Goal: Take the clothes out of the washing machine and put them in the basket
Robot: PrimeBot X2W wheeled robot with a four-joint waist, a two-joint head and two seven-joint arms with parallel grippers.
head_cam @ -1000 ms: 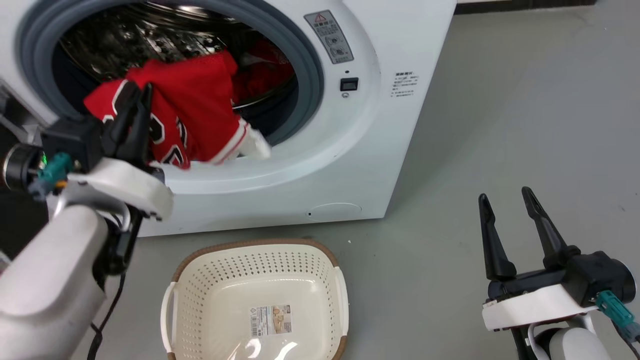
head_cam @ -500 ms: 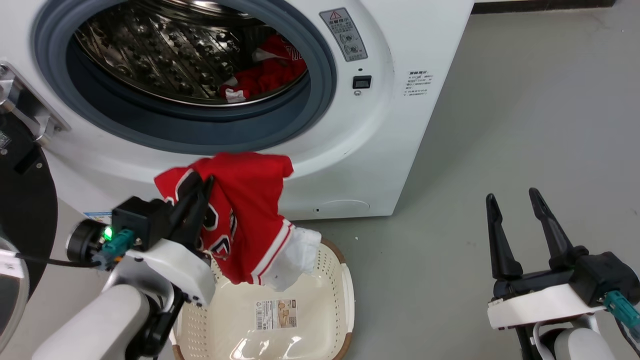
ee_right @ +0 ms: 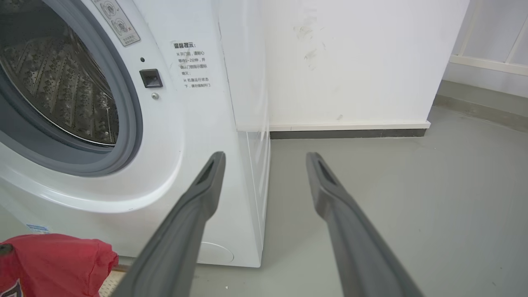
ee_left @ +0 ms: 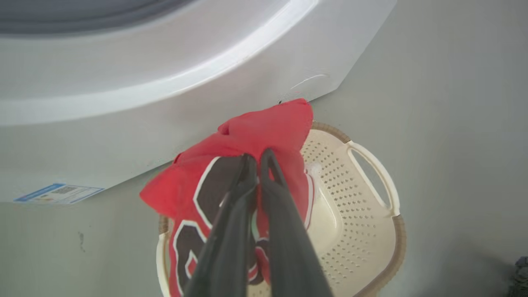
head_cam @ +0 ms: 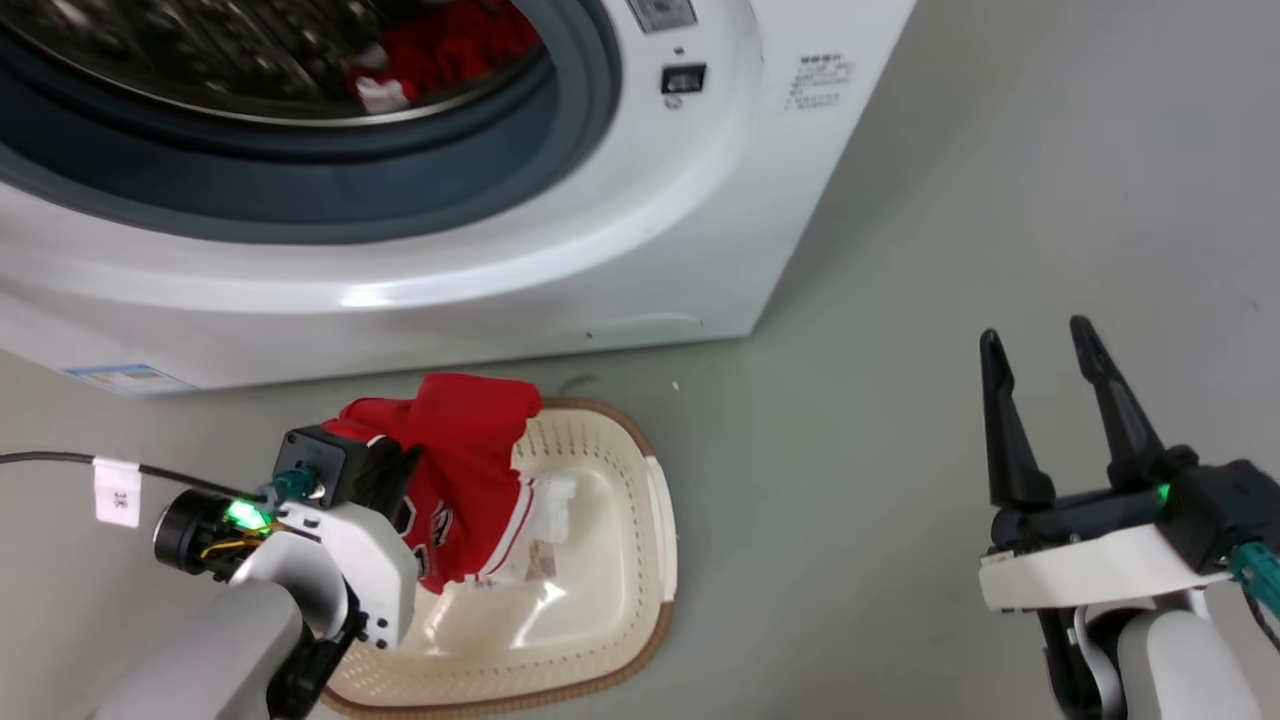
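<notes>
Fabric of the bright red jersey with black, white-edged numerals (ee_left: pixel 264 128) is hanging lower than half a second ago. Then it was dangling above the cream perforated plastic basket with the brown woven rim (head_cam: pixel 662 540); now its white-trimmed hem is hanging lower over that basket, to the right of the left gripper's fingers. The head camera is tipping further down too, so the large white front-loading washing machine (head_cam: pixel 600 230) is sitting higher in its view.

To the left of the left gripper's fingertips, a blue-and-white sticker (ee_left: pixel 57 194) is showing low on the machine's front, its print too small to read. Up and left of the right gripper (head_cam: pixel 1035 333), a black Chinese notice (ee_right: pixel 192 64) headed 温馨提示 is showing beside the square black latch socket (ee_right: pixel 151 78). The basket's paper label (head_cam: pixel 540 560) is lying half under the hem, unreadable.

The left gripper's two dark fingers are pressing together on the jersey, across a numeral. The right gripper is waiting with its fingers spread well apart, gripping nothing. Beyond the left gripper, another red garment (head_cam: pixel 450 45) is lying inside the steel drum.
</notes>
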